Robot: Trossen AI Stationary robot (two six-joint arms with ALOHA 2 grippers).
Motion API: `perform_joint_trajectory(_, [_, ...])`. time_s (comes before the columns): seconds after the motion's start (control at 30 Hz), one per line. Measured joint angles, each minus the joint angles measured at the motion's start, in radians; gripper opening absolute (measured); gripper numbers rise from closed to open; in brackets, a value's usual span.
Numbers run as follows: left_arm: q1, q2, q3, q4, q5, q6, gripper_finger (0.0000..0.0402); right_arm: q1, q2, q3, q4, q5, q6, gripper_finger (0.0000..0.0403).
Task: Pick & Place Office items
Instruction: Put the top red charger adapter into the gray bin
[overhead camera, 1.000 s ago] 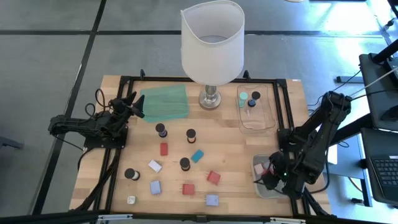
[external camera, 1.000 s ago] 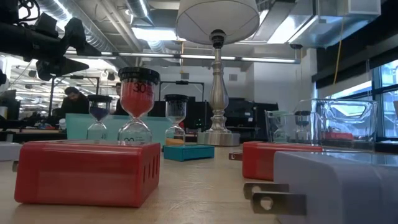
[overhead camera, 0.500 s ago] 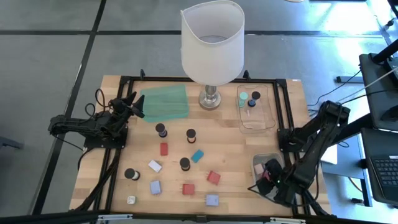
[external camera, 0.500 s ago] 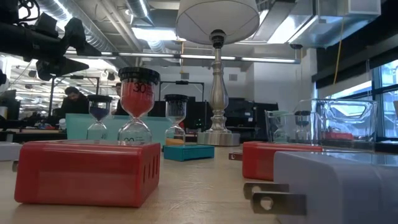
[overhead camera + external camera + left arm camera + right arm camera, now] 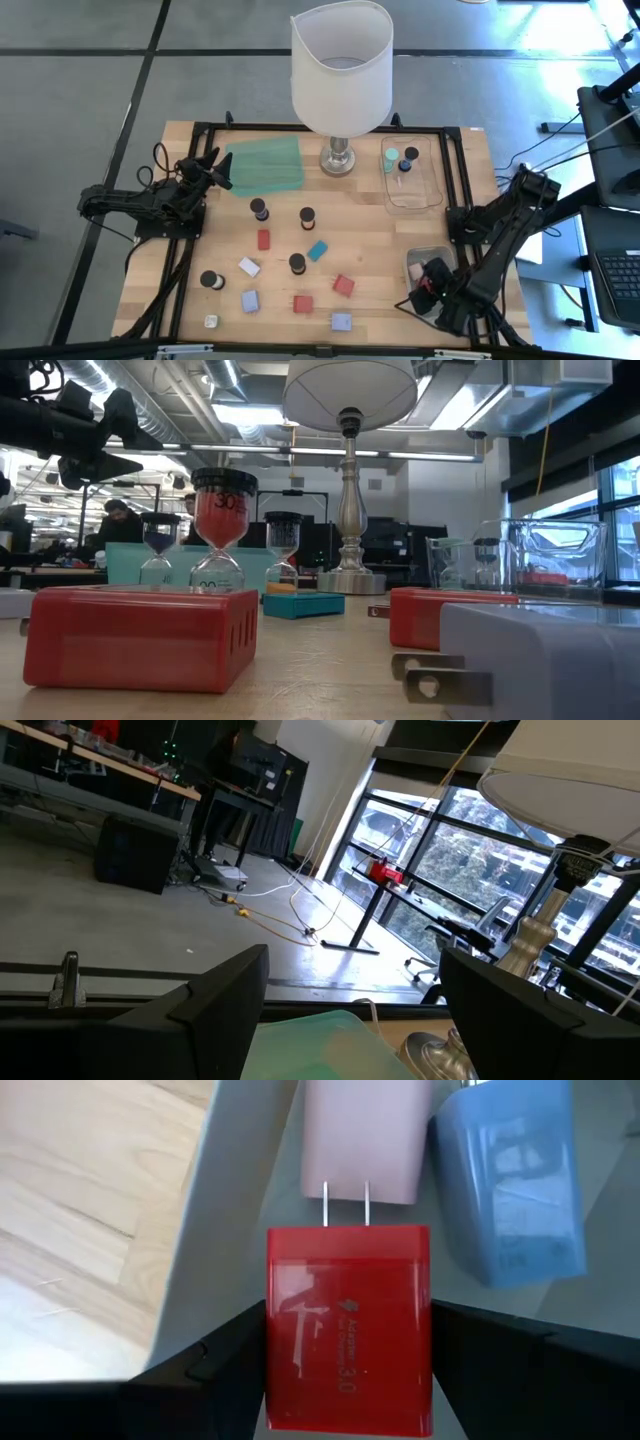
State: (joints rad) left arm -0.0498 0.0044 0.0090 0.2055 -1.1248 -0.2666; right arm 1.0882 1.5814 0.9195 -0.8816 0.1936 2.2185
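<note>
Down at about 4 o'clock on the bench [image 5: 370, 250], the right pincer [image 5: 348, 1380] sits over the clear tray [image 5: 412, 262], clamped on a red charger block [image 5: 348, 1342] (pink [image 5: 366, 1135] and blue [image 5: 515, 1190] blocks lie just beyond it). Left pincer [image 5: 213, 168] waits spread open at 10 o'clock by the green mat [image 5: 264, 165]. Remaining blocks and hourglass timers sit scattered mid-bench.

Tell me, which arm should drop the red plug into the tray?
The right. Its tool grips the red plug right over the tray, above the pink plug and blue plug. The left tool waits open, far off by the green mat.
</note>
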Motion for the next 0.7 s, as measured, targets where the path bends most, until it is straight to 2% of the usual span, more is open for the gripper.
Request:
perform_joint_trajectory(0.3, [0.0, 0.0, 0.0, 0.0, 0.0, 0.0, 0.029, 0.0, 0.046, 0.0, 0.026, 0.001, 0.0, 0.0241])
perform_joint_trajectory(0.47, [0.0, 0.0, 0.0, 0.0, 0.0, 0.0, 0.029, 0.0, 0.047, 0.0, 0.029, 0.05, -0.023, 0.0241])
perform_joint_trajectory(0.7, [0.0, 0.0, 0.0, 0.0, 0.0, 0.0, 0.029, 0.0, 0.047, 0.0, 0.043, 0.057, -0.028, 0.0241])
